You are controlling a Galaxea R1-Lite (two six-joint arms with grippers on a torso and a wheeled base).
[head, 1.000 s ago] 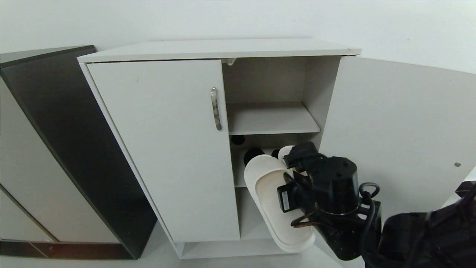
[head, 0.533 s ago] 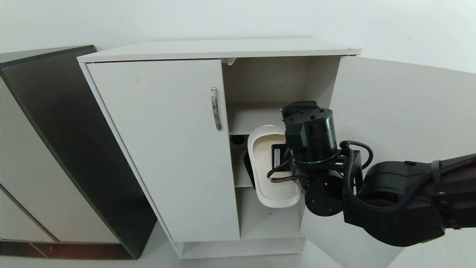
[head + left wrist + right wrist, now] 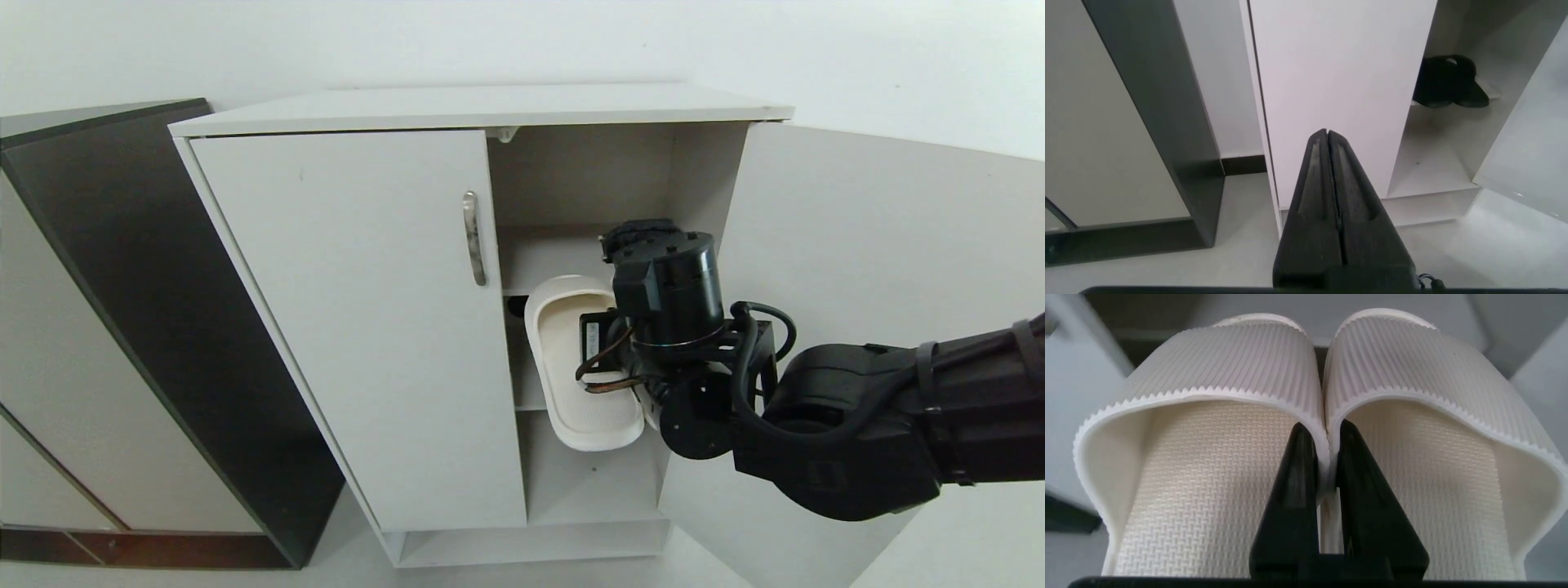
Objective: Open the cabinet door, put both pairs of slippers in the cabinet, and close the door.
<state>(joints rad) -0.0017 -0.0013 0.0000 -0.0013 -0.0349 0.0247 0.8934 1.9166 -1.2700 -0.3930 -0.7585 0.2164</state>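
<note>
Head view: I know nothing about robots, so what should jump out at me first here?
The right gripper pinches a pair of white slippers by their inner edges, in front of the open half of the cabinet, about level with its middle shelf. The right door stands wide open and the left door is shut. A pair of black slippers sits on a shelf inside.

Outstretched right arm [image 3: 857, 425], right gripper [image 3: 1321, 461] clamped on white slippers [image 3: 1200, 482], left gripper [image 3: 1327, 139] pressed closed

light: bright, even | shadows: soft, inside cabinet [image 3: 367, 327] | edges: bowed
</note>
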